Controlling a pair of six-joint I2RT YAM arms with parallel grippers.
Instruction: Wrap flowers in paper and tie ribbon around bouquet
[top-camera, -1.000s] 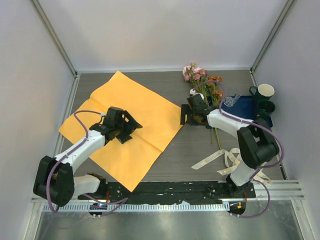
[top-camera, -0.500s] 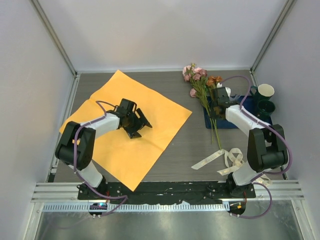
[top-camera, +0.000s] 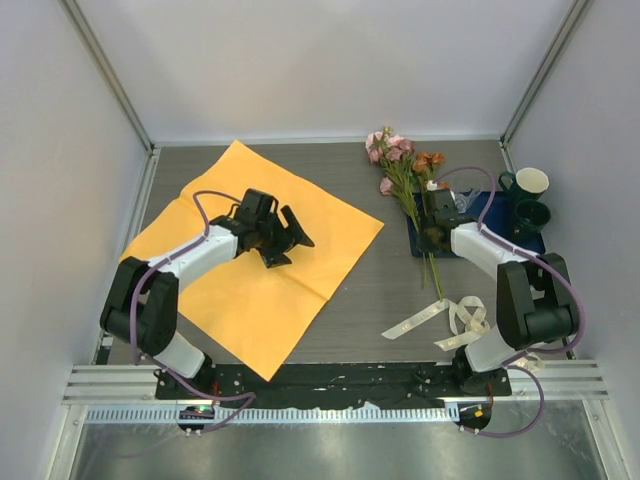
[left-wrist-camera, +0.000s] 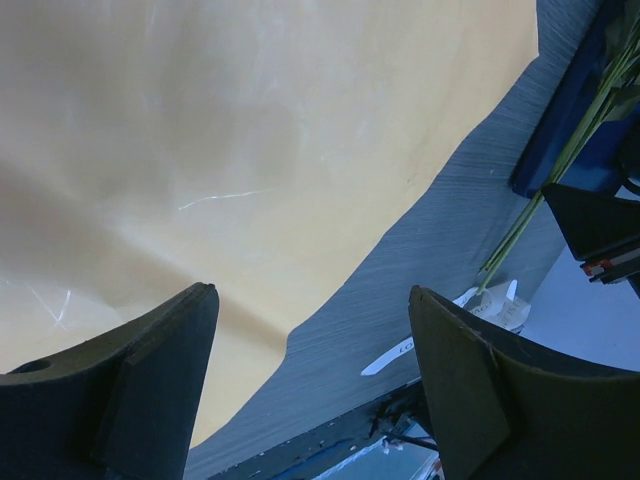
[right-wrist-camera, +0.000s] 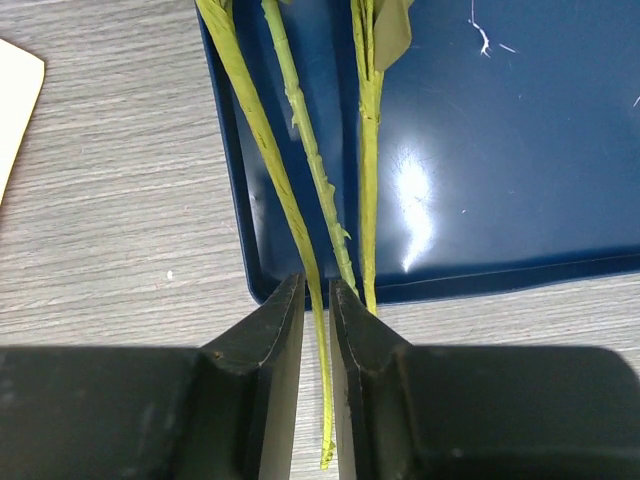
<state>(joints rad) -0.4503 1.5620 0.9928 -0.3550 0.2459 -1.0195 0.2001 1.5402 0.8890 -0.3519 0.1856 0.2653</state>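
Note:
The flowers (top-camera: 392, 150) lie at the back right, with their green stems (right-wrist-camera: 300, 130) running down over the edge of a blue tray (right-wrist-camera: 500, 150). My right gripper (top-camera: 432, 240) is low over those stems. Its jaws (right-wrist-camera: 316, 281) are drawn in to a narrow gap around one stem, with a sliver of space on each side. Two other stems pass outside the right finger. The orange paper (top-camera: 230, 300) lies flat on the left. My left gripper (top-camera: 290, 238) hovers open and empty above the paper's right part (left-wrist-camera: 312, 292). The cream ribbon (top-camera: 430, 315) curls on the table near the front right.
The blue tray (top-camera: 490, 215) holds a clear object (top-camera: 462, 200). A white-rimmed cup (top-camera: 530, 182) and a dark green cup (top-camera: 530, 215) stand by the right wall. White walls close in the table at the back and on both sides. The ribbon's end (left-wrist-camera: 490, 305) shows past the paper's edge.
My right gripper moved from left of the flowers to over the stems by the tray, and its jaws narrowed from wide to a slim gap. The left gripper slid right across the paper.

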